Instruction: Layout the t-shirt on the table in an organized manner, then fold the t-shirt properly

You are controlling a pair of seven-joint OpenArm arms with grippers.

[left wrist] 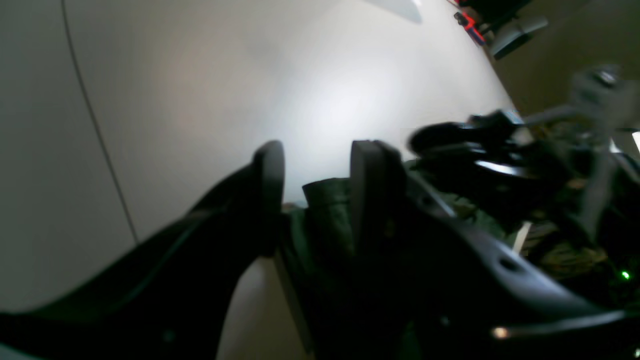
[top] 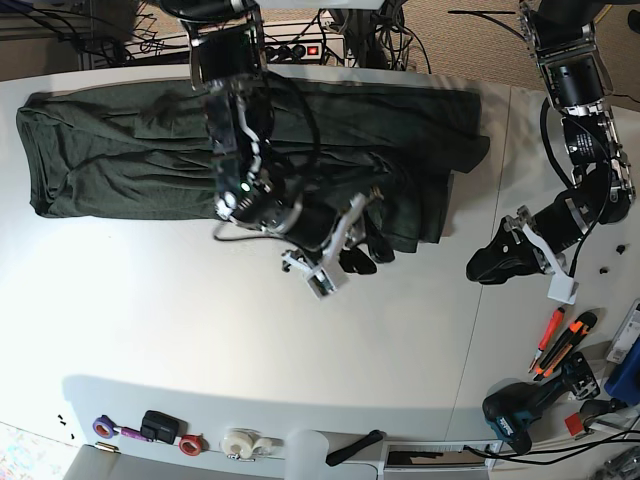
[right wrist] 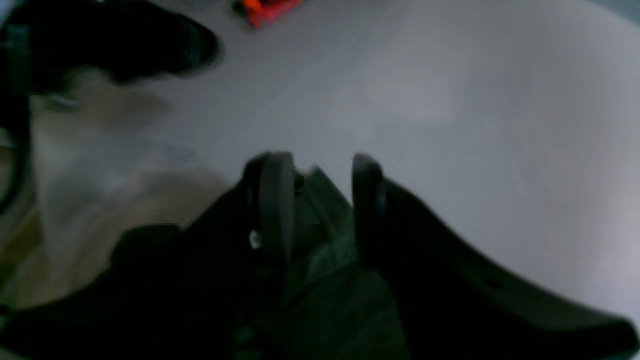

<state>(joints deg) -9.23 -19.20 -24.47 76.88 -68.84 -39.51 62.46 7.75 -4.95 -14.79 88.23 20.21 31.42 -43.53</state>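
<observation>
Layout step: t-shirt [top: 130, 150] bunched at desk [top: 200, 340] far edge. L gripper [left wrist: 317, 185], R gripper [right wrist: 317, 185] part-open, jaws empty. Next: spread flat.

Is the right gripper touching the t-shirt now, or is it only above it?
Only above it. In the right wrist view, the t-shirt lies below the fingers of the right gripper, not between them.
</observation>
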